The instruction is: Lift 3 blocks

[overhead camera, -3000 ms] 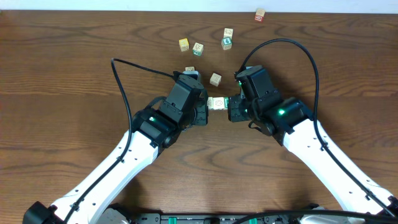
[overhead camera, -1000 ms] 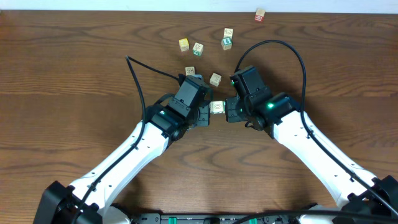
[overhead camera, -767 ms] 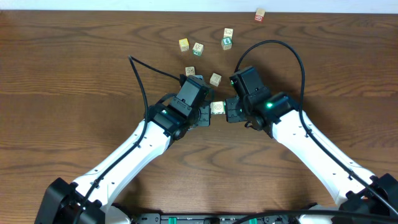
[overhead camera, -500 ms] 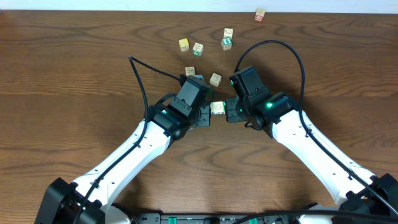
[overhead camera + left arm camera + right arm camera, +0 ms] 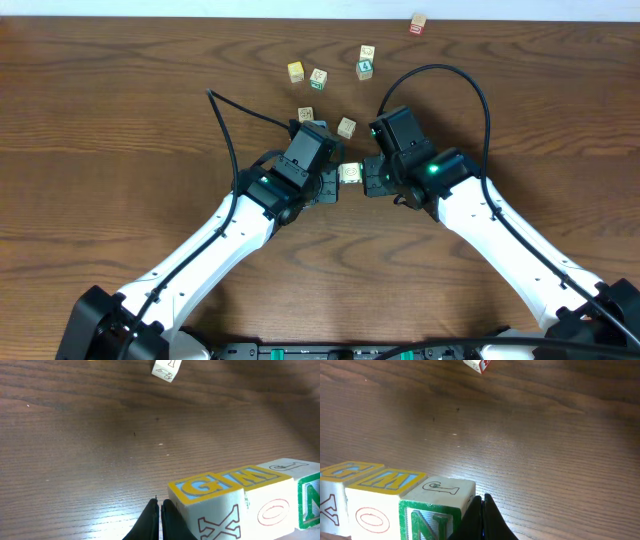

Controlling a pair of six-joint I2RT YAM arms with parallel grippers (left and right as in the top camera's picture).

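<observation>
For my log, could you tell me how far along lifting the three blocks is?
Done: three pale wooden alphabet cubes sit in one row. In hand: the shut left end effector and right end effector squeeze its ends. Left: raising it; whether it already clears the brown wooden table is unclear.

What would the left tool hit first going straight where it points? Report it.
Likely bare table; the yellow G block sits beside the shut left tool, not ahead. Farther on, a whitish block lies nearly in line, depth unclear.

Three blocks [image 5: 385, 497] in a row; perhaps seven loose cubes [image 5: 318, 77].
</observation>
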